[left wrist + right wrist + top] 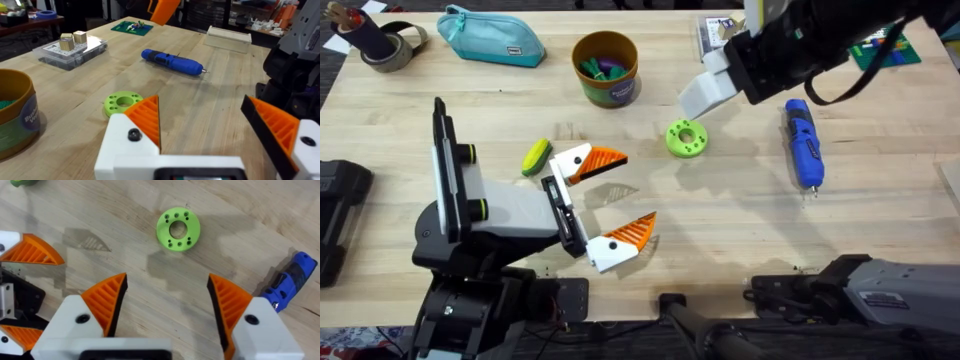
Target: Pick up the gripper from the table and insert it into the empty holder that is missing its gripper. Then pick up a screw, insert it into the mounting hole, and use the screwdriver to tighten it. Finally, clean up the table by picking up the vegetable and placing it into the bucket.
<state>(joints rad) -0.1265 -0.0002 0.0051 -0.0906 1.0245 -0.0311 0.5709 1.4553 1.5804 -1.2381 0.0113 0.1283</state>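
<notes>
While both grippers stand spread and empty, the vegetable [536, 157] lies just beside the left gripper [603, 201] (upper finger side), apart from the bucket [605, 68].

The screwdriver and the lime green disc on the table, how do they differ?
The screwdriver is bright blue, long and pen-shaped, lying on its side; the lime green disc is round and flat with a centre hole ringed by small holes. In the overhead view the screwdriver lies nearer the table's right edge, the disc nearer the middle. Both rest on bare wood, untouched by either gripper.
</notes>
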